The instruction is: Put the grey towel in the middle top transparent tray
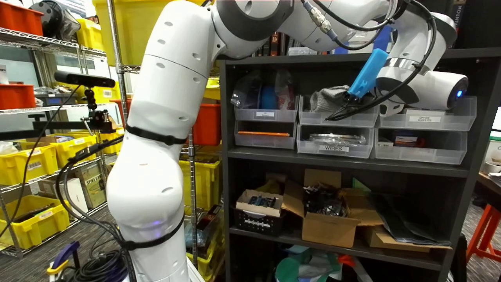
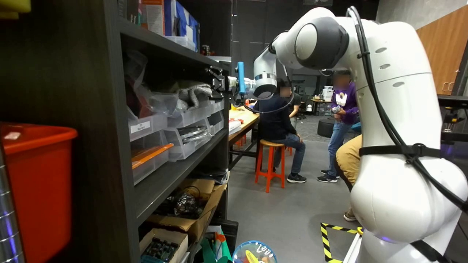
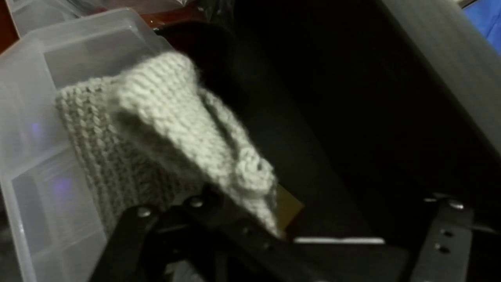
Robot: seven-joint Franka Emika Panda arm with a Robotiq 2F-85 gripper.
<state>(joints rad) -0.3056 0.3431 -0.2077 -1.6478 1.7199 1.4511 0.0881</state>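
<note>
At upper right, the towel point(image 1: 327, 100) is laid in the middle top tray point(image 1: 313, 118); fingers point(image 3: 456, 243) are spread, withdrawal seemingly remaining.

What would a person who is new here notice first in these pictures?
Probably the large white robot arm, arched toward the dark shelf unit. Then the bright blue piece near the arm's end, and the grey towel, bunched up in the middle top transparent tray.

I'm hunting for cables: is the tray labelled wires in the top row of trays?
No, in an exterior view the tray labelled WIRES sits in the lower row, directly under the middle top transparent tray.
</note>
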